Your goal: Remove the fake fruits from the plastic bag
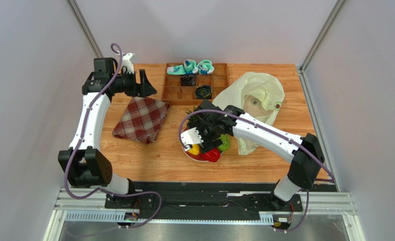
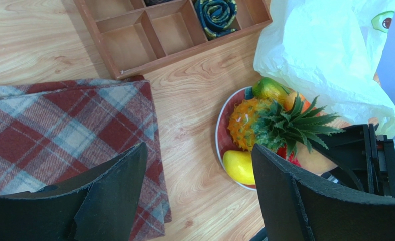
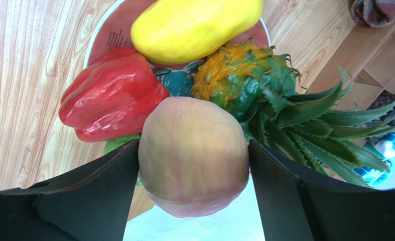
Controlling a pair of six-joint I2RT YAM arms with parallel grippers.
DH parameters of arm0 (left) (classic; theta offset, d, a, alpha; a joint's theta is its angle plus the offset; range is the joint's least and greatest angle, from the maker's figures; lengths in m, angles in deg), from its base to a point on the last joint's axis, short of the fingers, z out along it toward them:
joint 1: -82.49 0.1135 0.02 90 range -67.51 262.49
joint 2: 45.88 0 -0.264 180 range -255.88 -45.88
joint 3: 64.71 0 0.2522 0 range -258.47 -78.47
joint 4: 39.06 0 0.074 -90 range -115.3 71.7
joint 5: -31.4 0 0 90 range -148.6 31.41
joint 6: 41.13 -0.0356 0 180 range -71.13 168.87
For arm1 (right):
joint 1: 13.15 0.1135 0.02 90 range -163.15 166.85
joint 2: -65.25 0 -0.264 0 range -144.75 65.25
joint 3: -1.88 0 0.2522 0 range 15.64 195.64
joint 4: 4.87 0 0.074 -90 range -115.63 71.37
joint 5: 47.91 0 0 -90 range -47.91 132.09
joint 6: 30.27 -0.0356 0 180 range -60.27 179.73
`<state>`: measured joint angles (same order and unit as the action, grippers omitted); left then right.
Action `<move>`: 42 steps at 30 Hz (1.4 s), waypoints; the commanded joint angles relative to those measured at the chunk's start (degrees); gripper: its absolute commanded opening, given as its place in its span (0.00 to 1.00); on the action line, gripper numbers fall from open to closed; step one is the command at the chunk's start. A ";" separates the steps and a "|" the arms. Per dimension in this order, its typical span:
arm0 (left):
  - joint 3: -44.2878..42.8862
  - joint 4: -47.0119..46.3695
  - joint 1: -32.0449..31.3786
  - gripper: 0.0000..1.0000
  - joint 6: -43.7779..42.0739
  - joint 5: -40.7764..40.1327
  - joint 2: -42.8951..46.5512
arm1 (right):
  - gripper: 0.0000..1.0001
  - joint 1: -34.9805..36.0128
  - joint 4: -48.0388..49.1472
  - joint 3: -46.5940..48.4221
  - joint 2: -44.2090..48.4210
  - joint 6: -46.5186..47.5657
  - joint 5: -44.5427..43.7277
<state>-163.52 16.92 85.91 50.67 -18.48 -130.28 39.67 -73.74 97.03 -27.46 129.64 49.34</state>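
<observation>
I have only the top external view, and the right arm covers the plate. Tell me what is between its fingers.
Observer: A round peach-coloured plastic fruit fills the gap between the right gripper's fingers; gripped or loose, I cannot tell.
Operator: List what lies on the plate beneath.
Observer: A glossy red plastic bell pepper, a yellow plastic mango and an orange-green pineapple with a spiky green crown, on the red plate.
Operator: Report the left fingers.
Observer: The left gripper is open and empty, bare wooden table between its fingers.
</observation>
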 commanded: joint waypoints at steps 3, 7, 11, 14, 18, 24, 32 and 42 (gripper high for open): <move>-2.39 -0.20 -1.05 0.84 -3.12 1.37 -0.06 | 0.84 -0.08 1.67 -0.70 1.39 1.28 0.93; -2.13 -0.20 -1.14 0.84 -3.30 1.54 -0.15 | 0.85 -0.17 1.67 -0.79 1.48 1.63 1.10; -1.87 -0.47 -1.31 0.84 -3.39 1.72 0.29 | 0.86 -0.17 1.50 -1.05 1.48 1.63 0.93; -1.60 -0.47 -1.31 0.84 -3.47 1.72 0.64 | 0.86 -0.17 1.59 -1.58 1.65 1.81 0.66; -0.55 -0.56 -1.31 0.84 -3.39 1.81 1.25 | 0.85 -0.08 1.85 -2.37 1.48 1.72 0.14; 5.50 -0.99 -1.40 0.81 -3.39 6.35 5.55 | 0.83 -0.08 3.26 -2.63 1.74 0.32 -1.44; 18.34 -2.67 -5.59 0.86 -4.08 7.95 13.65 | 0.84 0.18 4.57 -4.57 2.18 0.14 -3.11; 26.43 -4.94 -17.03 0.79 -2.07 15.33 13.56 | 0.89 0.09 4.40 -4.66 3.06 -0.82 -3.73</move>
<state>-139.59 15.37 72.44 48.25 -8.66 -117.54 39.67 -71.19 92.39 -27.13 129.84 46.56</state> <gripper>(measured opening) 0.801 0.869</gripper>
